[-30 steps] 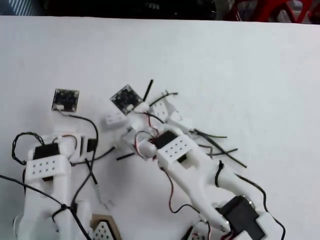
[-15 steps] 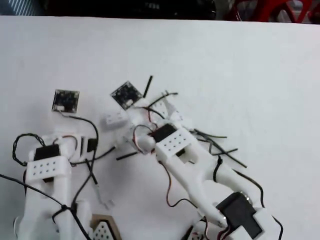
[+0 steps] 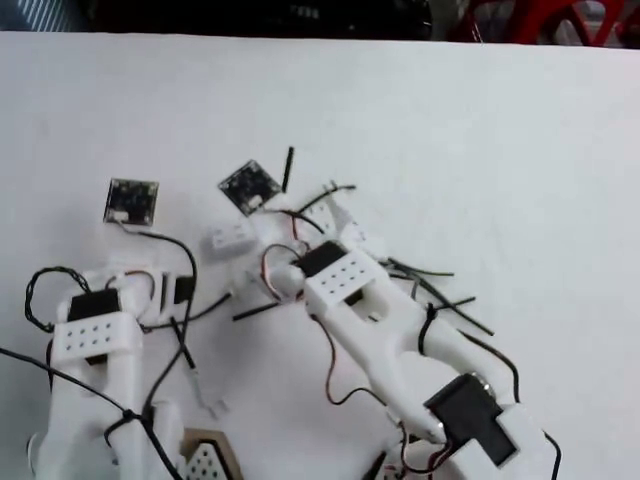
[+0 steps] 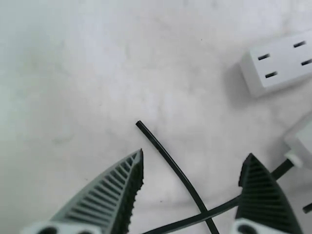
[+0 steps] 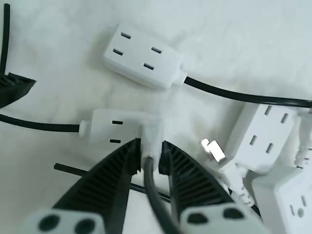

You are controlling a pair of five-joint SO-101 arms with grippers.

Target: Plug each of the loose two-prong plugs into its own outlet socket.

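Right claw (image 5: 149, 145): clamped together on a white two-prong plug (image 5: 152, 130). Its dark ribbed fingers (image 5: 114, 180) pinch the plug from both sides where the plug's black cord leaves it.
Held plug: low over the table, its front over the second outlet of a white four-slot block (image 5: 109, 129). The prongs are hidden, so I cannot tell whether they are seated.
Block under the plug: lies flat with two slots showing on its upper face, and a black cord runs off its far end.
Other sockets: a second white four-slot block (image 5: 144, 57) lies near that one, apart from the held plug, with a black cord off one end. A third four-slot block (image 5: 263, 130) sits on the other side of the claw, touching or nearly touching a fourth block (image 5: 287, 200).
Loose plug (image 5: 214, 150): white with bare metal prongs showing. It lies on the table just beside the third four-slot block and is in no socket.
Left claw (image 4: 195, 156): jaws wide apart and gripping nothing, low over the table. A thin black cord (image 4: 168, 161) lies between the fingertips, and a white socket block (image 4: 280, 63) lies well apart with its slots up.
Table (image 3: 500, 130): white. In the high view the right arm (image 3: 370, 310) angles over a tangle of black cords, and the left arm (image 3: 95, 340) stands apart beside it.
Boards: a small dark board (image 3: 131, 200) lies ahead of the left arm and a second dark board (image 3: 249, 187) ahead of the right arm.
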